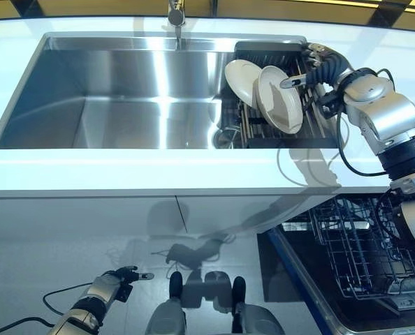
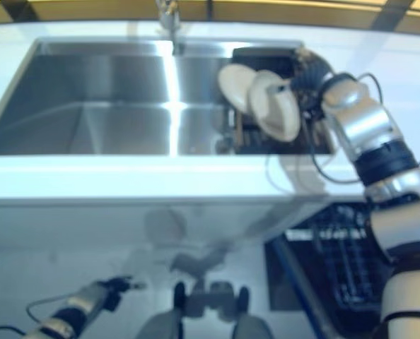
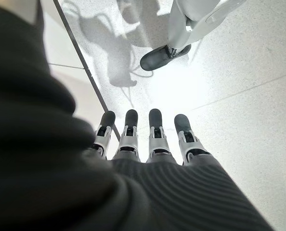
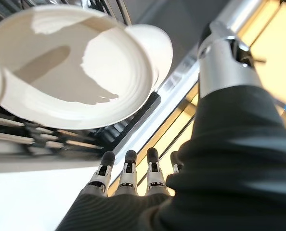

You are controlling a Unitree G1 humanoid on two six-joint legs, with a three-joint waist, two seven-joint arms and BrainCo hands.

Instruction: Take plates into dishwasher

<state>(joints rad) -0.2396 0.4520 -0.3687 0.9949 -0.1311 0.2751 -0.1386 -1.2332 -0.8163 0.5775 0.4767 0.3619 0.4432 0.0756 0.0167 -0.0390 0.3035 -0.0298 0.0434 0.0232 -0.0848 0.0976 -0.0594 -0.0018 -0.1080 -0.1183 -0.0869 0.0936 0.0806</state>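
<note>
Plates [image 1: 280, 98] lean in the rack, upper right; I see my right hand [image 1: 318, 61] relaxed beside them, holding nothing.

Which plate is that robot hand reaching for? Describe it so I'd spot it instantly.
Find the stainless steel sink; at its right end sits a dark dish rack holding two white round plates. The right hand is at the nearer, larger-looking plate, the one overlapping the other white plate behind it.

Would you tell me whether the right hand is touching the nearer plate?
No: in the left eye view the right hand overlaps the plate's rim, but the right wrist view plainly shows a gap.
</note>
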